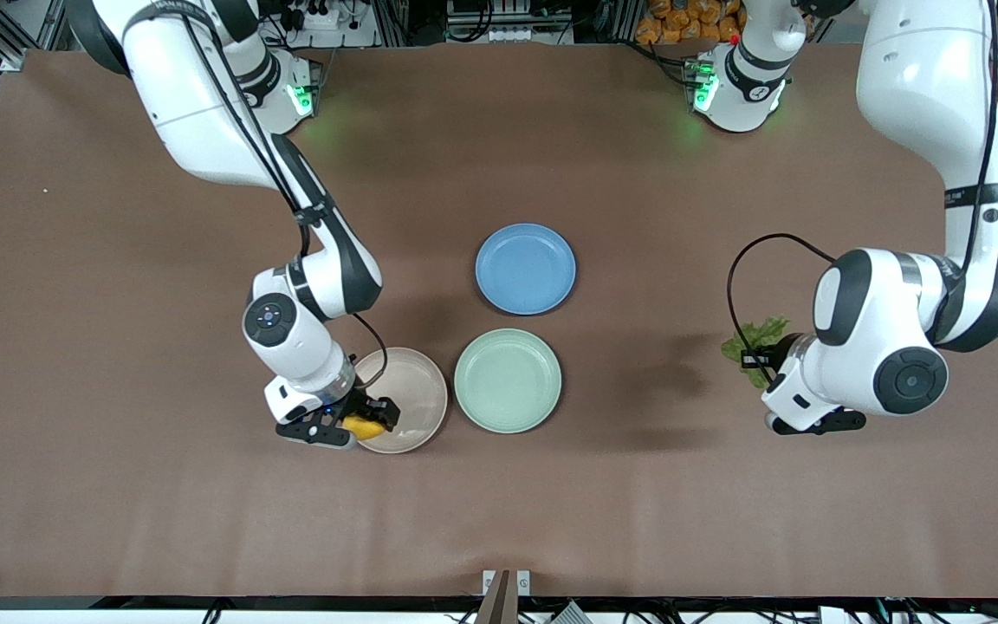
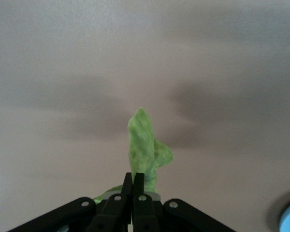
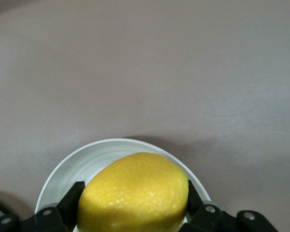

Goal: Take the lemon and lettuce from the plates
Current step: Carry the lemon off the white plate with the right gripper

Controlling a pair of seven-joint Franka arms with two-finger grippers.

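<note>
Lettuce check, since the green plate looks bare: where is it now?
The lettuce hangs pinched in the left end effector, up over bare table toward the left arm's end, away from the mint green plate.

We held our right arm stretched out from its base, elbow bent and wrist turned down, with the right gripper [image 1: 366, 422] low over the edge of the beige plate [image 1: 417, 394], its fingers [image 3: 73, 197] clamped on both sides of the lemon [image 3: 135, 193]. Our left arm folded back on itself, and the left gripper [image 2: 133, 186] hung in the air over bare table [image 1: 499, 511], fingers pinched together on the lettuce [image 2: 144, 145].
</note>
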